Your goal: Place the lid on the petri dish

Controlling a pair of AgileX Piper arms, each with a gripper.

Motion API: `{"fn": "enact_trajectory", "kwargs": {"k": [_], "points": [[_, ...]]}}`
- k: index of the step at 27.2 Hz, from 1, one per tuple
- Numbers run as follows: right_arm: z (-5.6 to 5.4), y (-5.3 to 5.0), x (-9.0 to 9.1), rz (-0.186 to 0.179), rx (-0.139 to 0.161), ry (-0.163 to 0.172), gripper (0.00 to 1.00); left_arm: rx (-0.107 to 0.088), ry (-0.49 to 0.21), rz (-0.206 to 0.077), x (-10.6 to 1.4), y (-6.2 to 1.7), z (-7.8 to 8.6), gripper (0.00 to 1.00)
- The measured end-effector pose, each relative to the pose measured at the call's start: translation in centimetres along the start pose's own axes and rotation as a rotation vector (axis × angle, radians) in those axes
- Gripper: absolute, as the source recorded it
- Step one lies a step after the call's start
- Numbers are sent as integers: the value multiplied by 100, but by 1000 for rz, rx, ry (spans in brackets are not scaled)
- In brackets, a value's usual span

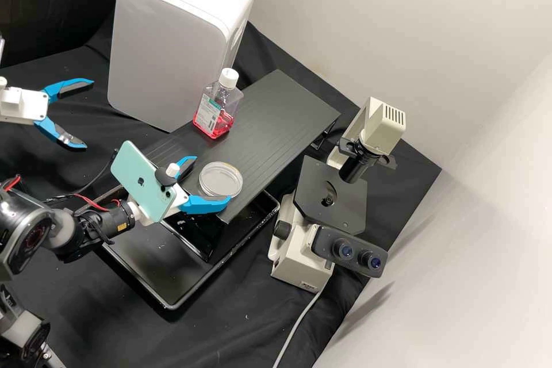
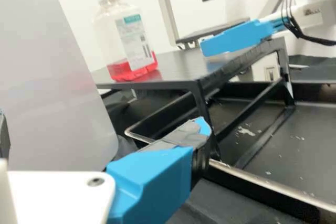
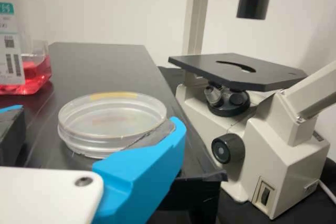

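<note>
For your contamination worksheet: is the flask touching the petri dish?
Apart. The high view shows bare black shelf between the flask and the petri dish.

Centre frame, the clear round plastic petri dish point(image 3: 113, 121) carries a yellow streak at its rim and a faint pink smear. The grooved matte black platform point(image 1: 270, 121) is striped lengthwise. The clear square flask point(image 1: 217, 104) shows red liquid, white cap, teal-banded label. Lower right, the cream microscope point(image 1: 299, 253) has a black stage point(image 1: 330, 195).
</note>
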Motion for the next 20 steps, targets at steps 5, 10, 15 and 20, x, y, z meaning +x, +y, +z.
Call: {"fn": "enact_trajectory", "kwargs": {"k": [5, 10, 15, 20], "points": [[20, -8, -25, 0, 36, -9, 100, 2, 3, 11, -9, 26, 0, 100], [18, -1, -30, 6, 71, -6, 100, 2, 3, 11, -9, 26, 0, 100], [37, 43, -58, 21, 99, -8, 100, 2, 3, 11, -9, 26, 0, 100], [32, 64, -61, 30, 102, -5, 100, 2, 3, 11, -9, 26, 0, 100]]}}
